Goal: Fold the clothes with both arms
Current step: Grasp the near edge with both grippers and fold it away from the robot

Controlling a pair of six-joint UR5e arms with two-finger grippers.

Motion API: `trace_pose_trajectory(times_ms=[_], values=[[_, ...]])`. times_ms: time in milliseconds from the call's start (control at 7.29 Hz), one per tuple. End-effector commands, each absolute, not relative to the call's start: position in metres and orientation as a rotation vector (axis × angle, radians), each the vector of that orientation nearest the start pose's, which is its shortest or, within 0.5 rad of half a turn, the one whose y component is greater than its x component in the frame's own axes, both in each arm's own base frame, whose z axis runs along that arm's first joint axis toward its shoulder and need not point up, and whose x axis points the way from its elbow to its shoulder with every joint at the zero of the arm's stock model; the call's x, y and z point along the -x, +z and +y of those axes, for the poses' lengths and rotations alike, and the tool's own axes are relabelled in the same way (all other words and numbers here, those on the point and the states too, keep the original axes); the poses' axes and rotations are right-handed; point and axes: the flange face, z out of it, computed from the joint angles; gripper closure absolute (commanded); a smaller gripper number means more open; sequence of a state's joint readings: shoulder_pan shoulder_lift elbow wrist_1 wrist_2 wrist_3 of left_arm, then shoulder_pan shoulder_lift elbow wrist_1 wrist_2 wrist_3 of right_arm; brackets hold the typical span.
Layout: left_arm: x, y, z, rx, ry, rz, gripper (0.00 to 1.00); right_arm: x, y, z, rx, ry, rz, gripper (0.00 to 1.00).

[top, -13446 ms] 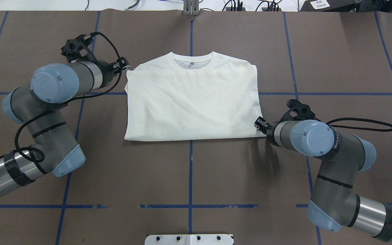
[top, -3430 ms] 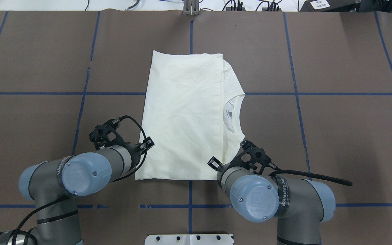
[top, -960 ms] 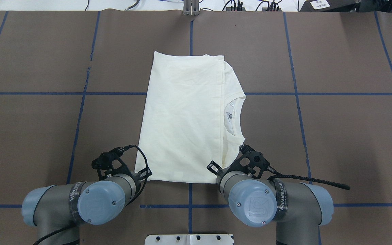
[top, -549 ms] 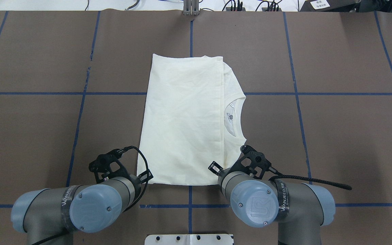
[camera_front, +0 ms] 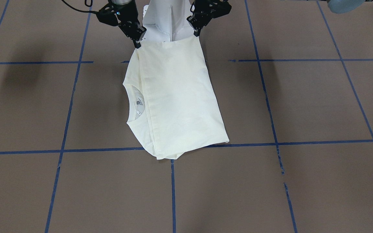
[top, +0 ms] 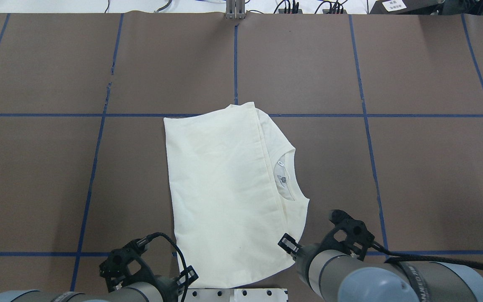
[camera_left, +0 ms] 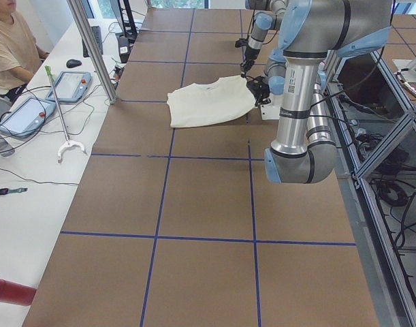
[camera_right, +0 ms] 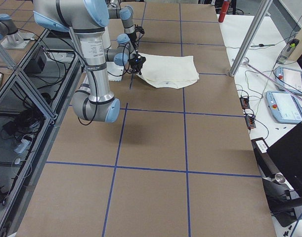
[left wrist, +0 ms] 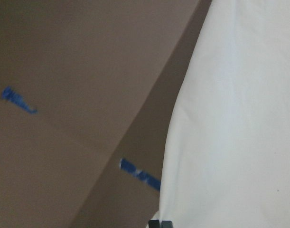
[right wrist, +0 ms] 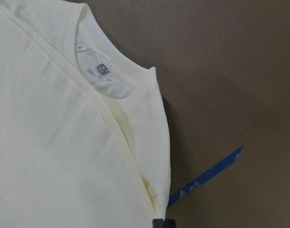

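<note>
Front-facing: folded cream T-shirt [camera_front: 176, 97] at upper centre on the brown table [camera_front: 303, 103], neck opening [camera_front: 136, 103] towards frame left. Right gripper [camera_front: 138, 43] and left gripper [camera_front: 197, 32] each pinch a top corner, jaws closed on cloth; that edge is raised.

Overhead: T-shirt at lower centre, its bottom edge at the white base plate [top: 233, 293]; a gripper at each lower corner.

Left wrist: cloth fills right half, blue tape line [left wrist: 140, 173] beside it.

Right wrist: collar upper left; cloth pinched at bottom edge.
</note>
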State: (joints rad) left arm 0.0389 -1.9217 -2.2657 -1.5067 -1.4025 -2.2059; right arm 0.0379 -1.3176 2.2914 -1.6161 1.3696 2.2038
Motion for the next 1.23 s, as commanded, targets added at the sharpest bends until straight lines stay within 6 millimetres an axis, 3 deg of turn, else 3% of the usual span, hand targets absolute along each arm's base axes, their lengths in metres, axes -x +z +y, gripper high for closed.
trace_pose_trajectory(times_ms=[0, 137, 274, 412, 549, 960, 1098], values=[[-0.459, 0.176, -0.152, 0.162, -0.64, 1.044, 1.0, 0.418, 0.205, -0.194, 0.089, 0.767, -1.012, 1.0], [-0.443, 0.165, -0.189, 0.103, -0.631, 1.078, 1.0, 0.418, 0.191, -0.216, 0.064, 0.792, -1.041, 1.0], [-0.431, 0.16, -0.219, 0.055, -0.625, 1.088, 1.0, 0.41, 0.162, -0.246, 0.016, 0.8, -1.099, 1.0], [-0.422, 0.162, -0.242, -0.009, -0.608, 1.081, 1.0, 0.428, 0.172, -0.274, -0.008, 0.798, -1.049, 1.0], [-0.425, 0.175, -0.266, -0.062, -0.612, 1.039, 1.0, 0.453, 0.179, -0.307, -0.042, 0.793, -0.997, 1.0], [-0.447, 0.222, -0.342, -0.197, -0.609, 0.971, 1.0, 0.489, 0.182, -0.375, -0.066, 0.81, -0.97, 1.0], [-0.462, 0.235, -0.357, -0.213, -0.605, 0.978, 1.0, 0.501, 0.199, -0.403, -0.044, 0.82, -1.007, 1.0]])
